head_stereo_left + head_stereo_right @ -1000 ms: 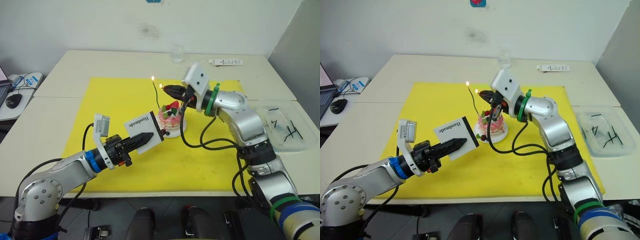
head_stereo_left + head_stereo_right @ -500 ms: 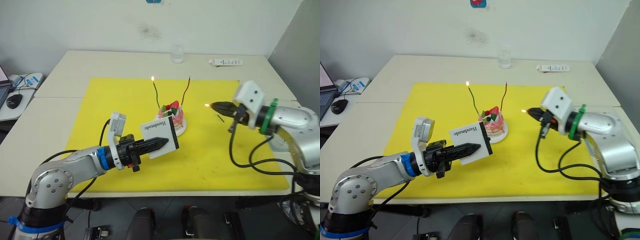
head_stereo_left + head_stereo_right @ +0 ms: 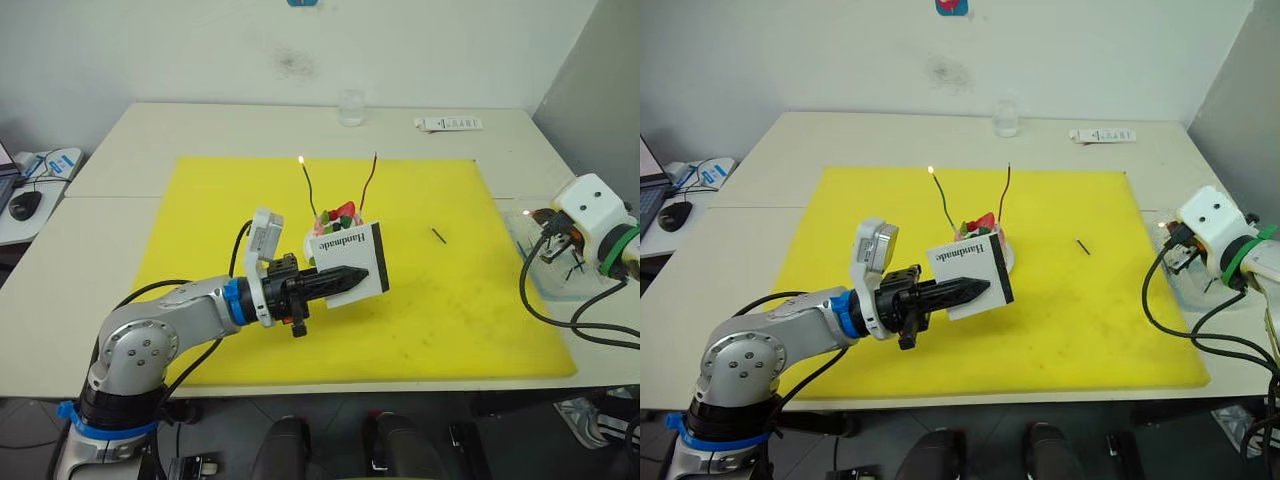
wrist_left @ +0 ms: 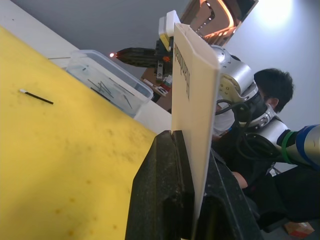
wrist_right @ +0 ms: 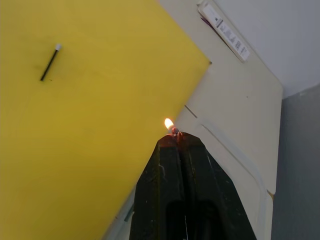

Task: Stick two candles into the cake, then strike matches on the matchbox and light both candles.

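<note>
While the green candle [image 3: 308,186] burns, the red candle [image 3: 369,183] stays dark.
Left fingers [image 3: 352,274] squeeze the matchbox [image 3: 348,258]; right fingers [image 5: 177,145] pinch a lit match [image 5: 173,131].

A pale table [image 3: 200,125] carries a yellow mat [image 3: 460,300], glass [image 3: 350,107] and clear tray [image 3: 1180,280].

Your robot's left arm [image 3: 150,335] is silver metal with a blue wrist band, a white camera block and a black-fingered left gripper [image 3: 352,275]. Black cables loop beside it. The silver right arm [image 3: 1265,260] wears a green band behind a white block.
</note>
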